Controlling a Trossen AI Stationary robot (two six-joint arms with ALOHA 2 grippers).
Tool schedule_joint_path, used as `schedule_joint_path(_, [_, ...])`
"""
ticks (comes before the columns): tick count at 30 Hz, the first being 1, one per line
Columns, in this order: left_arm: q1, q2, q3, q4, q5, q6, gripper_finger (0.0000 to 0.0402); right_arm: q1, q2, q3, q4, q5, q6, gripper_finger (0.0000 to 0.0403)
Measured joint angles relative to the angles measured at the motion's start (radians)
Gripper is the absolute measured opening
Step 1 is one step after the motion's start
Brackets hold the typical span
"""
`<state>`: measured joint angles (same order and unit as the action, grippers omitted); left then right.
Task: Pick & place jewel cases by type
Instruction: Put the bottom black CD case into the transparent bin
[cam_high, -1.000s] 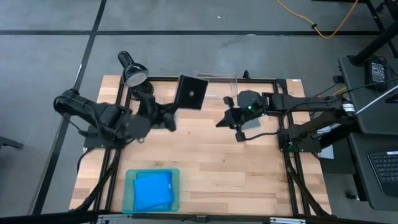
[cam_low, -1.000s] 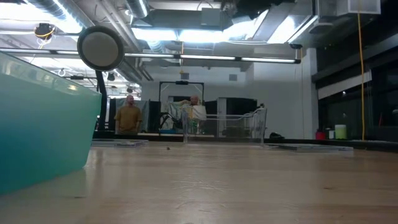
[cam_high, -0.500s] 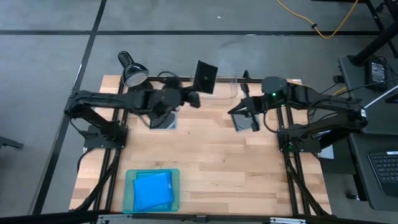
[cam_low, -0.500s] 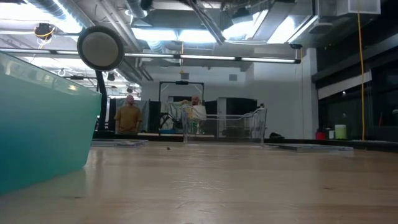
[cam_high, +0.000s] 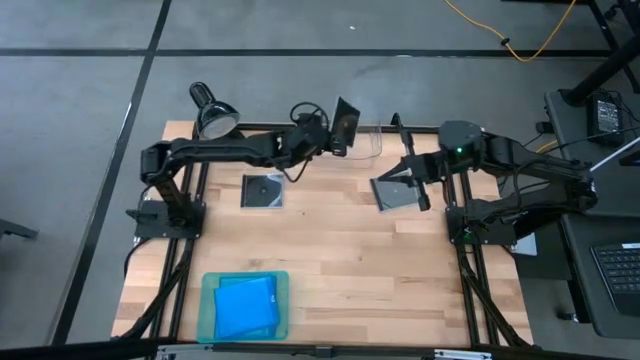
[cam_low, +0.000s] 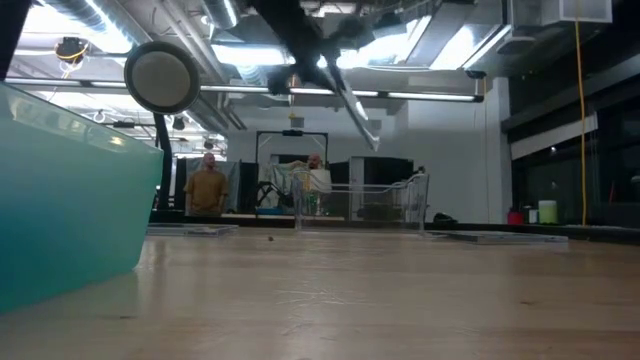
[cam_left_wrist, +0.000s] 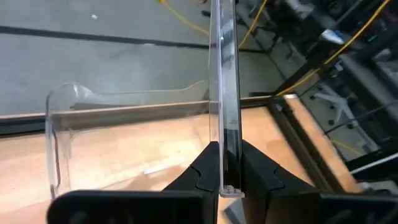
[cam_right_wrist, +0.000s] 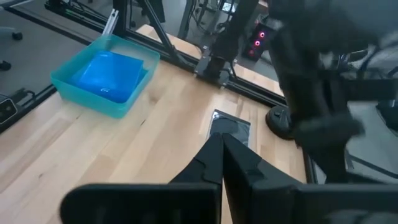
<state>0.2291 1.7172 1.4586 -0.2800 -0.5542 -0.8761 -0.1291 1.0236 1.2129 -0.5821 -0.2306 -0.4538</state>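
Looking straight down, three dark grey jewel cases show: one held on edge by the left gripper beside the clear bin at the table's far edge, one lying flat on the wooden table just nearer than that bin and toward the left arm, and one lying flat below the right gripper, on the bin's other side. The teal tray, well apart from the bin at the near edge, holds blue cases; their number cannot be told, since they lie stacked. A desk lamp stands at the far left corner. From table height, the tray's wall fills the near left, the clear bin stands far across the bare wood, and two people stand in the room behind it under ceiling lights. In the left wrist view, the fingers are clamped on the lower edge of an upright case, with the clear bin just beyond it, empty as far as can be seen. In the right wrist view, the fingers are closed together on nothing, above the table, with a grey case lying flat ahead and the tray with its blue contents farther off.
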Motion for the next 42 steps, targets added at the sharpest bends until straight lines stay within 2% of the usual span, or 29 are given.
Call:
schedule_joint_path(13, [0.069, 0.183, 0.0, 0.176, 0.137, -0.049, 0.0026, 0.0, -0.034, 0.0, -0.055, 0.023, 0.0, 0.0007])
schedule_joint_path(21, [0.068, 0.235, 0.001, 0.168, 0.169, -0.064, 0.0026, 0.0, -0.036, 0.0, -0.079, 0.032, -0.017, 0.0007])
schedule_joint_path(35, [0.09, 0.266, 0.001, 0.058, 0.206, -0.073, 0.0027, 0.0, -0.036, 0.0, -0.096, 0.031, -0.053, 0.0007])
schedule_joint_path(42, [0.108, 0.266, 0.002, 0.042, 0.276, -0.043, 0.005, 0.0, -0.036, 0.0, -0.097, 0.031, -0.072, 0.0007])
